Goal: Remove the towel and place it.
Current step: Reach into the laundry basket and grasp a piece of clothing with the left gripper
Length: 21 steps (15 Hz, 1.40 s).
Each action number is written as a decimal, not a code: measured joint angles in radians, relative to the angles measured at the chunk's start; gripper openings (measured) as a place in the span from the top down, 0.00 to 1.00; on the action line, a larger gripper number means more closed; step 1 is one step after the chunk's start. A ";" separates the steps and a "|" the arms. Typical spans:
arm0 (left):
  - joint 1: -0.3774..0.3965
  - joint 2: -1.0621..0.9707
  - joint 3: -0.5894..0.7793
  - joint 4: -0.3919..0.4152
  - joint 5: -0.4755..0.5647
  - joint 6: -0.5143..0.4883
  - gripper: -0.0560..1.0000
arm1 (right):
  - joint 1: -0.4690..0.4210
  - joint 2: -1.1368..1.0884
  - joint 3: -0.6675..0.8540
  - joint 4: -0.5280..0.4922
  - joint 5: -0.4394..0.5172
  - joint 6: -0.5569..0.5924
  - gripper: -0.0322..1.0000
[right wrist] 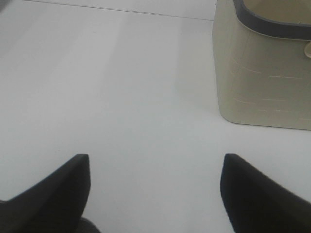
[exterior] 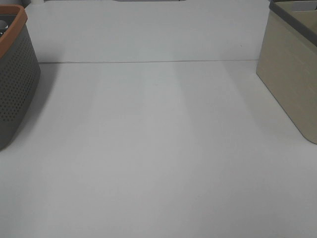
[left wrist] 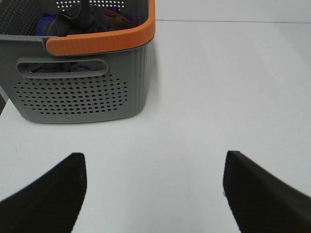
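The towel (left wrist: 80, 18) is a dark grey crumpled cloth lying on top of other cloths inside the grey perforated basket with an orange rim (left wrist: 102, 42). That basket also shows at the left edge of the exterior high view (exterior: 15, 79). My left gripper (left wrist: 154, 156) is open and empty, low over the white table, a short way in front of the basket. My right gripper (right wrist: 155, 157) is open and empty over the table, near the beige basket (right wrist: 265, 77). Neither gripper shows in the exterior high view.
The beige basket with a dark rim (exterior: 290, 74) stands at the right edge of the white table (exterior: 158, 148). Blue and brown cloths (left wrist: 121, 18) lie beside the towel in the grey basket. A seam (exterior: 148, 62) runs across the table's far part.
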 joint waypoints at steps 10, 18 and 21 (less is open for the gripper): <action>0.000 0.000 0.000 0.000 0.000 0.000 0.26 | 0.000 0.000 0.000 0.000 0.000 0.000 0.26; 0.000 0.006 -0.036 0.005 0.007 0.000 0.26 | 0.000 0.000 0.000 0.000 0.000 0.000 0.26; 0.000 0.066 -0.091 0.021 0.008 0.000 0.26 | 0.000 0.000 0.000 0.000 0.000 0.000 0.26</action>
